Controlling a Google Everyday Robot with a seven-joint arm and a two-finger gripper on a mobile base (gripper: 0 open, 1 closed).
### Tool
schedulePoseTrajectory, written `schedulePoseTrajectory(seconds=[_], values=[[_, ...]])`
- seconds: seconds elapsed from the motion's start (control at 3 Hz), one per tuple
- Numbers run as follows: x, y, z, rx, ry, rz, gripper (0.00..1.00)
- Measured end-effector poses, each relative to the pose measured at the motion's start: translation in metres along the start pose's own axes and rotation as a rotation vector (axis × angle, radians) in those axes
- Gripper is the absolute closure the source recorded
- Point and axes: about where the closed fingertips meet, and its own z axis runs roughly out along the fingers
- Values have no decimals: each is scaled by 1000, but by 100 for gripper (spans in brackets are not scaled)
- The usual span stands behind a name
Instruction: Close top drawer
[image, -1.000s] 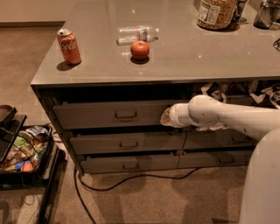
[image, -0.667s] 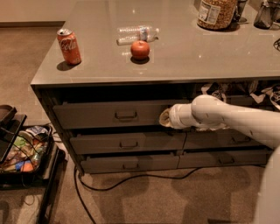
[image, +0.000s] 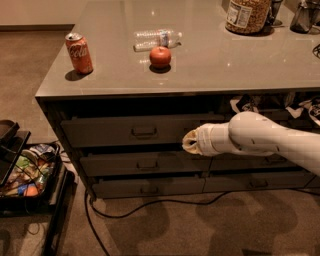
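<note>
Camera view — gripper (image: 189, 142) seemingly clear of front of top drawer (image: 100, 131).

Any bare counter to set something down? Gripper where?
Bare: grey countertop right of the red apple, to the front edge; smaller gap between red soda can and apple. Crowded: back right, around the big jar; gripper at the dark grey top drawer front.

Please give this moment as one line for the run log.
task: close top drawer | top drawer: looks slightly open | gripper: at drawer front, right end | contact: cannot tell
</note>
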Motion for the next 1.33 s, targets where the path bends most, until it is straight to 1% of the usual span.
schedulePoseTrajectory(seconds=[0.33, 0.67, 1.0, 1.33], values=[[-15, 10, -45, 42, 24, -14, 100], [-35, 19, -82, 89, -19, -14, 100], [-65, 30, -105, 143, -113, -30, 100], [-65, 48, -137, 209, -133, -21, 100]])
